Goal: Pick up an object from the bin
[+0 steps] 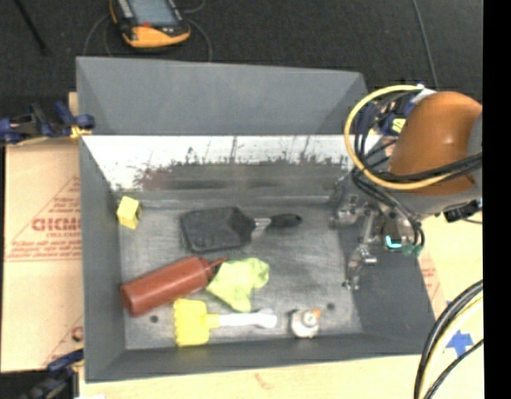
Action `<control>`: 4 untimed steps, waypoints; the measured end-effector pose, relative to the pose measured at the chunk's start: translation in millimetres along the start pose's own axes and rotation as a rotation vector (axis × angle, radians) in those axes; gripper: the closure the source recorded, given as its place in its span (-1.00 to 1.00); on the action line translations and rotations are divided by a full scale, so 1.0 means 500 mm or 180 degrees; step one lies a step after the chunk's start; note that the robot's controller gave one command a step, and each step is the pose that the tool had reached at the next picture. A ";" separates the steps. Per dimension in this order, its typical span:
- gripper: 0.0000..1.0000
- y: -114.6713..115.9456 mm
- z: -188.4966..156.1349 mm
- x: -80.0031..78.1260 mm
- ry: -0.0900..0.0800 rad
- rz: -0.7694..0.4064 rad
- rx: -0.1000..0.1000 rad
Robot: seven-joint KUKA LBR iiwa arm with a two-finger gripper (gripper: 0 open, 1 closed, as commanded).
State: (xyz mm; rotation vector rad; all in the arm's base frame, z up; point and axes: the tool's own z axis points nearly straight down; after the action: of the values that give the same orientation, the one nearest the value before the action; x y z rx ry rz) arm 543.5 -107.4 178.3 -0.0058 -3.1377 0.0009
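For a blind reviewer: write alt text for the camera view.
The claw hangs over bare floor at the right side of the grey bin. Left of it lie a red bottle, yellow-green cloth, dark pad, yellow cube, yellow-headed brush and small white piece.

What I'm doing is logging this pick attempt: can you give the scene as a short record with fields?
bin: grey metal bin, a few loose things, mostly left and centre
gripper: gripper low at the bin's right side, over bare floor
nearest thing: small white round thing, front right
front left: red bottle lying on its side; yellow brush with a white handle
centre: yellow-green cloth, crumpled; dark grey pad behind it
back left: small yellow block
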 end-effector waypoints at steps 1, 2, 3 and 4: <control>-1.00 0.000 -0.004 -0.001 -0.0008 -0.0002 0.0001; -1.00 0.008 0.040 -0.016 -0.0053 -0.0249 0.0012; 1.00 0.117 0.210 -0.006 -0.0030 0.0022 0.0000; -1.00 0.116 0.212 -0.005 -0.0029 0.0017 0.0003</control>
State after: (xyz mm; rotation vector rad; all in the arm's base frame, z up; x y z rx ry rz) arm 545.8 -49.3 72.2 -0.0144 -3.1467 0.0025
